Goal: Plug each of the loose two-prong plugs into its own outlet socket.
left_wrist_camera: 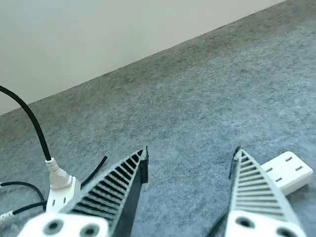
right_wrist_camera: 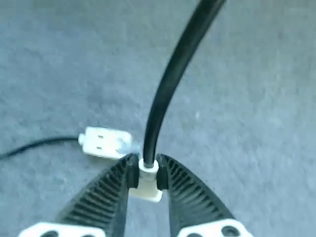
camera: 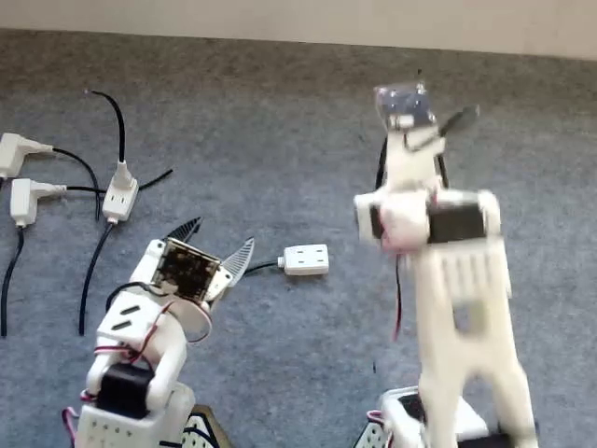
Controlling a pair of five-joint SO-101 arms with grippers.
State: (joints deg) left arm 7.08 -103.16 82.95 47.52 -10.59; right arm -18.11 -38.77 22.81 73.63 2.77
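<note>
The right arm (camera: 457, 280) stands raised high over the counter (camera: 280, 140), its pincer (right_wrist_camera: 145, 165) clamped on a white plug (right_wrist_camera: 146, 190) trailing a black cable (right_wrist_camera: 173, 74). The left pincer (camera: 219, 238) is held well above the counter and spread wide, near the free outlet socket (camera: 306, 259), seemingly not touching it.

A plain indoor room, office or lab I cannot tell — a desk (camera: 308, 355) covered in grey short-pile carpet (left_wrist_camera: 207, 98) meets a bare pale wall (left_wrist_camera: 74, 39).
</note>
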